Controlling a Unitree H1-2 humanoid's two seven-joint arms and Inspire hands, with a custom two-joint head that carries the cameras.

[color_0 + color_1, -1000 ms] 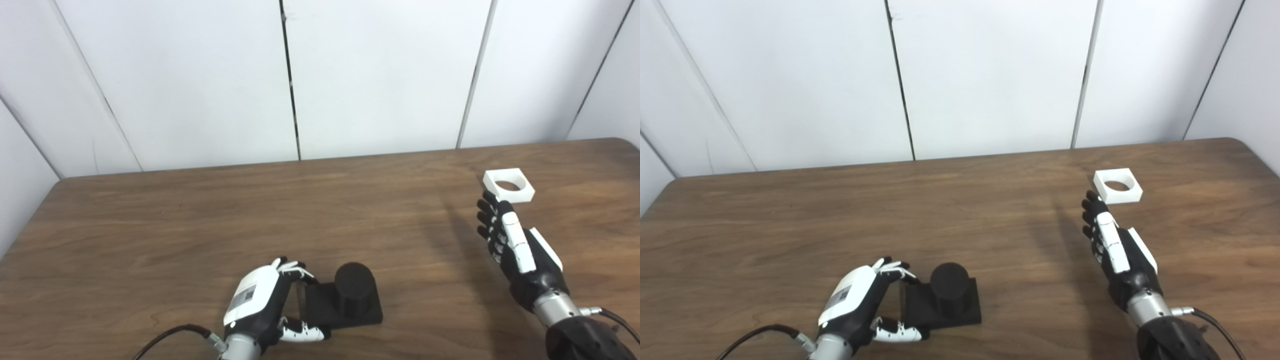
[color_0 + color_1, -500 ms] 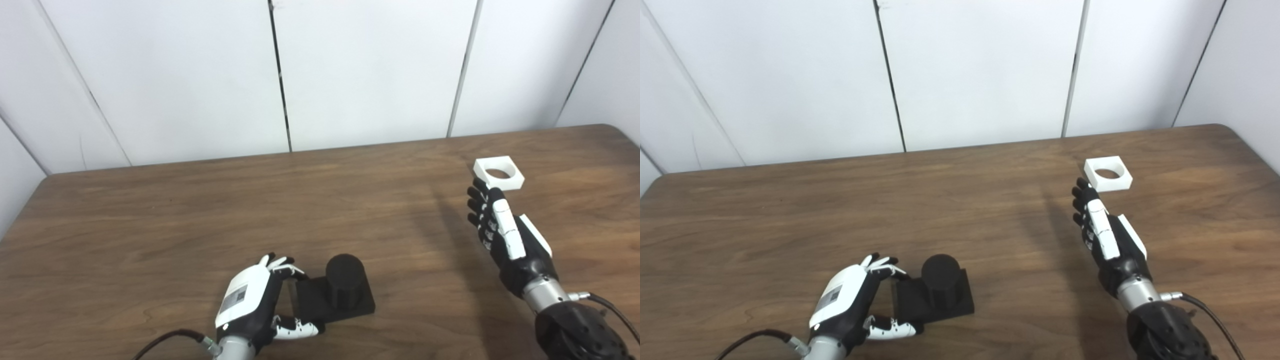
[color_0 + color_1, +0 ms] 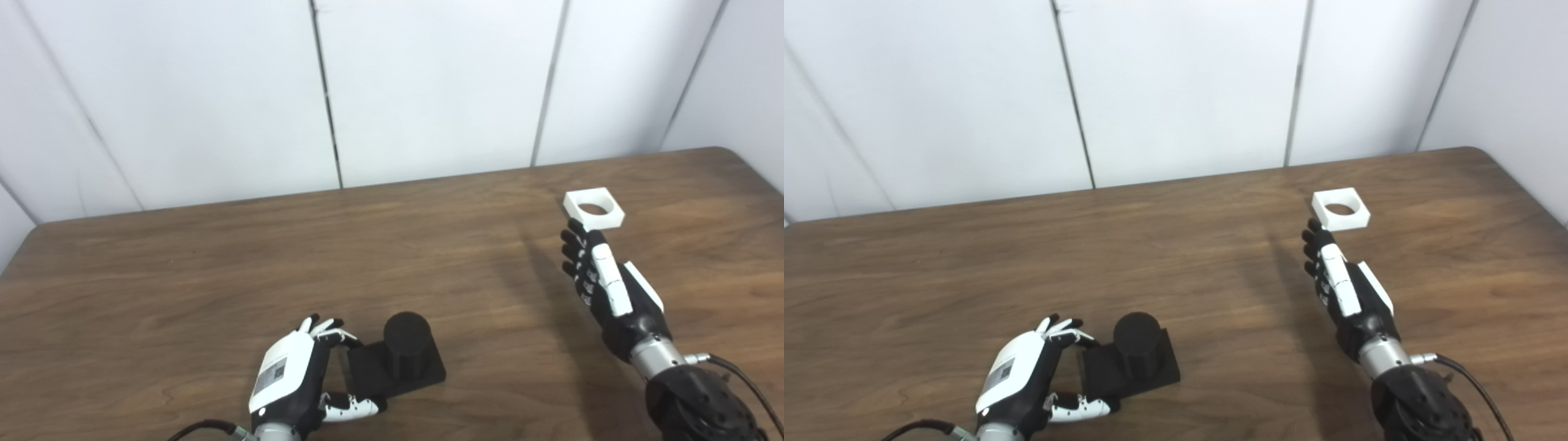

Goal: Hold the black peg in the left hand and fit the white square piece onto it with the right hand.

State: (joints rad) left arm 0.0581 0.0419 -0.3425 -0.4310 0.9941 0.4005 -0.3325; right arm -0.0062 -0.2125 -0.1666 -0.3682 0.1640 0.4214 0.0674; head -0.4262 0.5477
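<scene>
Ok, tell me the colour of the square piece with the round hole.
White square piece, clearest in the left eye view.

Bare tabletop [image 3: 429, 257] lies wide between the left robot hand [image 3: 294, 380] and right robot hand [image 3: 606, 288] — only the black peg [image 3: 404, 352], touching the left's fingers, stands there.

head pair | high, facing down-forward | both share whole table [image 3: 184, 257]

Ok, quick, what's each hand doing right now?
Left hand: fingers around the black peg base's near edge, firm grip cannot be told.
Right hand: open, empty, just short of the white square piece.
</scene>
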